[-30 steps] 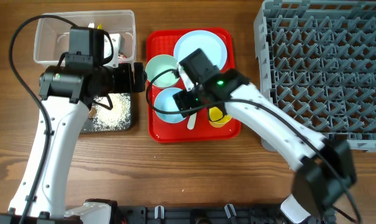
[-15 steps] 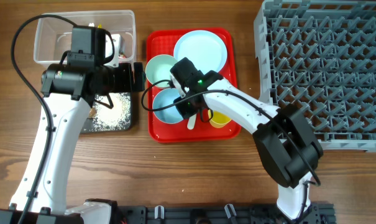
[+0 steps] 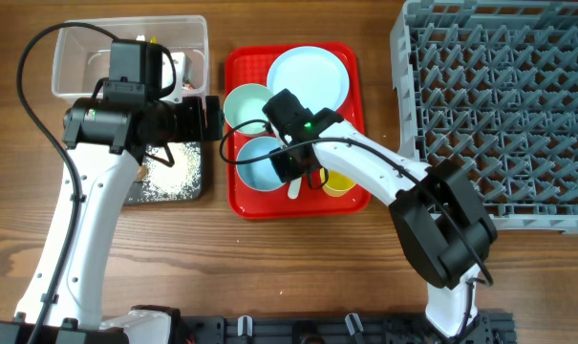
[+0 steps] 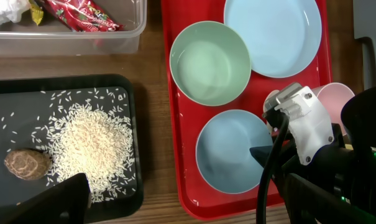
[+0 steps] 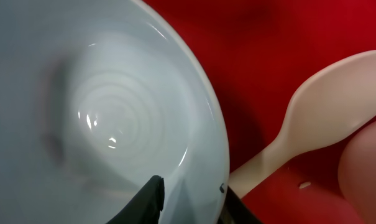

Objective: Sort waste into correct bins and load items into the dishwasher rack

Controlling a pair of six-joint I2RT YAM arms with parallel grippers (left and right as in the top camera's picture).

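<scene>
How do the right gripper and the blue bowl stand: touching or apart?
Cannot tell. In the right wrist view the right gripper straddles the rim of the blue bowl, one finger on each side, but contact is not plain.

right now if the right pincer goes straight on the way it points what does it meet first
Probably the blue bowl: its rim sits between the right pincer tips, though depth is unclear.

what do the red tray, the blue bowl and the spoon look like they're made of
Red tray: likely moulded plastic, smooth with a soft sheen.
Blue bowl: glossy, with sharp highlights and faint concentric rings; plastic or melamine, though glazed ceramic is possible.
Spoon: probably plastic, off-white, smooth, duller finish.
</scene>
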